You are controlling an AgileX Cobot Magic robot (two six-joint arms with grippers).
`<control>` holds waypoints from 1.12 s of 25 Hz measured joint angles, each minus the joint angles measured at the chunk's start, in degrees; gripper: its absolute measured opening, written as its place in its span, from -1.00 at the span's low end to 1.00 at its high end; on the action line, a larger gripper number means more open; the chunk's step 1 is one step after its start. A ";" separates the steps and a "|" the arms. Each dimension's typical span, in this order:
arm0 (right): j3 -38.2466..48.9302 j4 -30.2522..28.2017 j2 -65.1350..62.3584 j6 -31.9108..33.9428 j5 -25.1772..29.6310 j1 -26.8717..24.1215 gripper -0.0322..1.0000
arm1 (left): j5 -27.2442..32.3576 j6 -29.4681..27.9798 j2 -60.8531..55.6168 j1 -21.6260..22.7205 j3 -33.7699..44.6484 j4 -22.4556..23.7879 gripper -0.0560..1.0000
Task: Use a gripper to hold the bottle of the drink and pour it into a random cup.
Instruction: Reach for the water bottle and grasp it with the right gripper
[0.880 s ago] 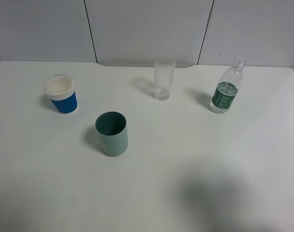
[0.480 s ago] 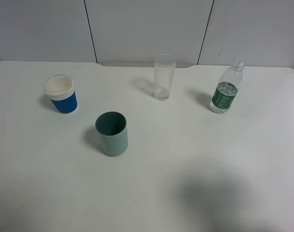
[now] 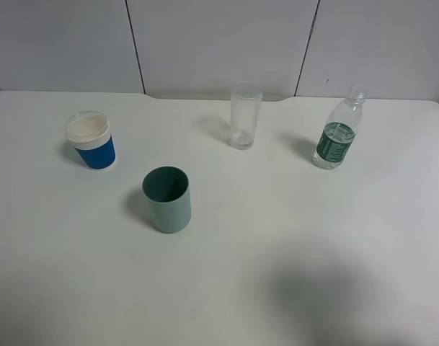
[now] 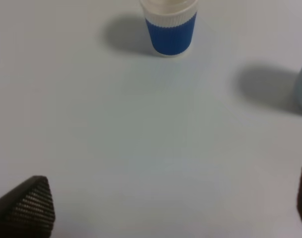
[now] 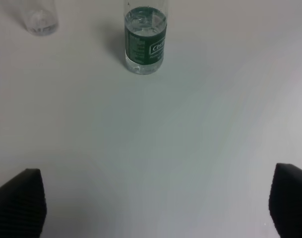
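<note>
- Near the far right corner of the desk (image 3: 277,245), the bottle of the drink (image 3: 336,137) stood upright, its long axis vertical and its neck uncapped.
- The right gripper (image 5: 153,203) hung with its jaws spread wide, holding nothing. The bottle (image 5: 146,39) lay straight ahead of it, roughly centred between the two fingers but well apart from them.
- The left gripper (image 4: 165,203), also spread wide and empty, faced the blue-and-white paper cup (image 4: 169,27) toward the desk's left edge. The bottle did not appear in its view.
- Neither arm showed in the high camera's view. Judged from the wrist views, the right arm was the nearer and better lined up for the grasp.
- The clear glass cup (image 3: 245,115) stood by the far edge near its middle, to the left of the bottle and well apart from it. The teal cup (image 3: 167,200) sat closer to the near edge.
- The coming move looked like a forward reach toward the far edge. The fingers would then close on the green label band from either side, as the upright bottle suited a side grip.
</note>
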 joint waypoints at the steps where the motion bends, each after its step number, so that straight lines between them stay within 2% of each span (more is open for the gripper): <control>1: 0.00 0.00 0.00 0.00 0.00 0.00 0.78 | 0.00 0.00 0.00 0.00 0.00 0.00 0.99; 28: 0.00 0.00 0.00 0.00 0.00 0.00 0.78 | 0.00 0.00 0.00 0.00 0.00 0.00 0.99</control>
